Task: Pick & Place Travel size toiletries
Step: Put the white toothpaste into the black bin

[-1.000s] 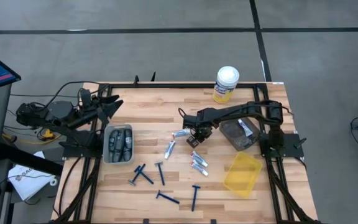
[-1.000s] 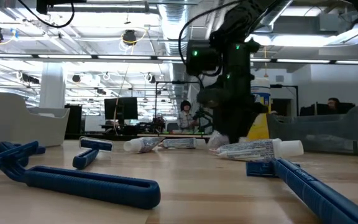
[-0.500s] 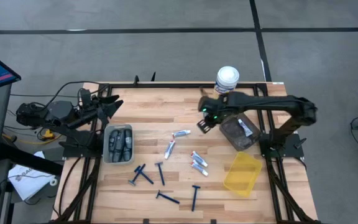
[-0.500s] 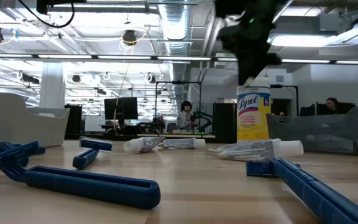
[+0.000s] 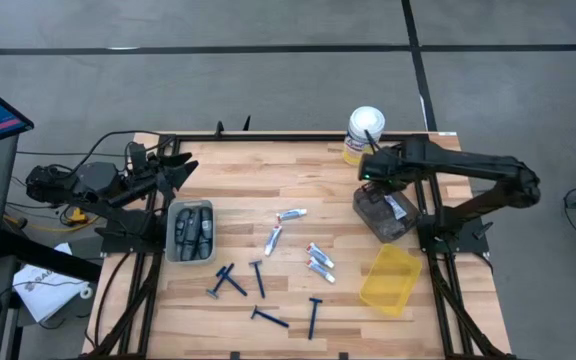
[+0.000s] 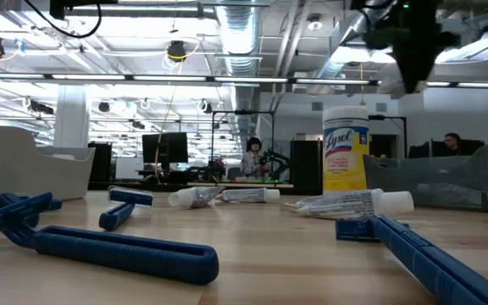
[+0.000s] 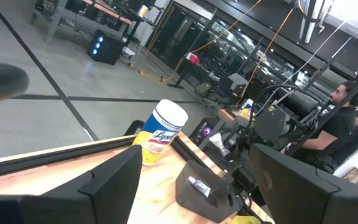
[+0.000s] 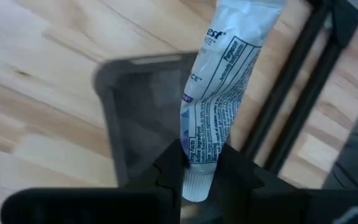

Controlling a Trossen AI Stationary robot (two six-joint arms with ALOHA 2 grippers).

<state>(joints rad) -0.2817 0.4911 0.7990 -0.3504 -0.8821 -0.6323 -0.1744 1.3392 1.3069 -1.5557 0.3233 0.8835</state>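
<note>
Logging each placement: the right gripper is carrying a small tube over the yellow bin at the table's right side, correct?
Not quite. The right gripper does hold a small tube, but over the dark grey bin, not the yellow bin nearer the front. The high view shows where it is; the right wrist view shows the tube above the dark bin.

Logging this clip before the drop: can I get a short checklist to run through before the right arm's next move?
1. Right pincer shut on the toothpaste tube: ok.
2. Tube held near its cap end, body hanging clear: ok.
3. Right pincer over the dark bin: ok; it sits at the bin's far end.
4. Room in the bin: ok; one tube already lies inside.
5. Yellow canister clear of the arm: cannot tell, close by.
6. Left pincer open, parked at the table's left edge: ok.
</note>
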